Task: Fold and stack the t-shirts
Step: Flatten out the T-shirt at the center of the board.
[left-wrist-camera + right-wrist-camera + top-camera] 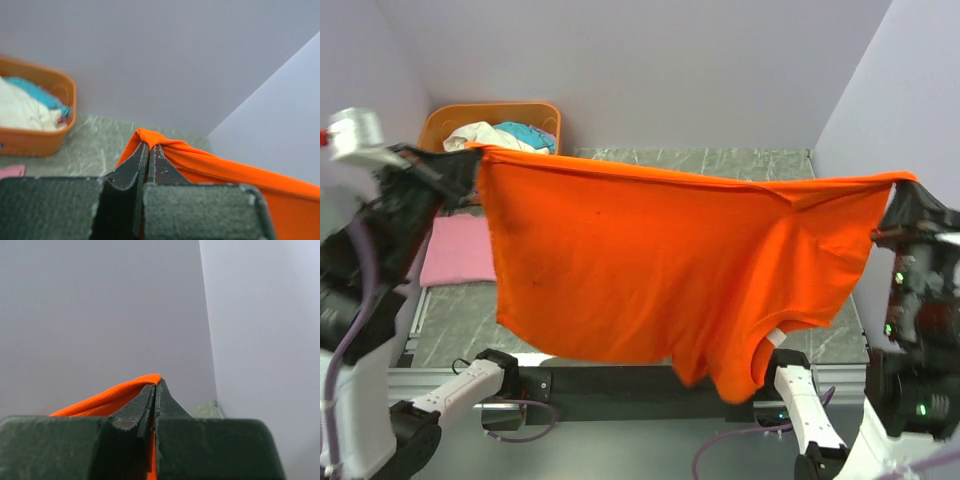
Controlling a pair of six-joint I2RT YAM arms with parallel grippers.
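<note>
While left claw (149, 150) and right claw (155, 388) pinch its corners, orange-red t-shirt (650, 270) hangs stretched wide

1. You have the stretched t-shirt (650, 260) spanning from the left gripper (475, 162) to the right gripper (903, 184), above the tabletop (720, 160).
2. The flat t-shirt (455, 250) lies on the tabletop's left side.
3. The basket (450, 120) sits far left, behind it.

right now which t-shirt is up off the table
The orange-red t-shirt, stretched in the air between the left hand and right hand; the pink t-shirt lies on the table.
</note>
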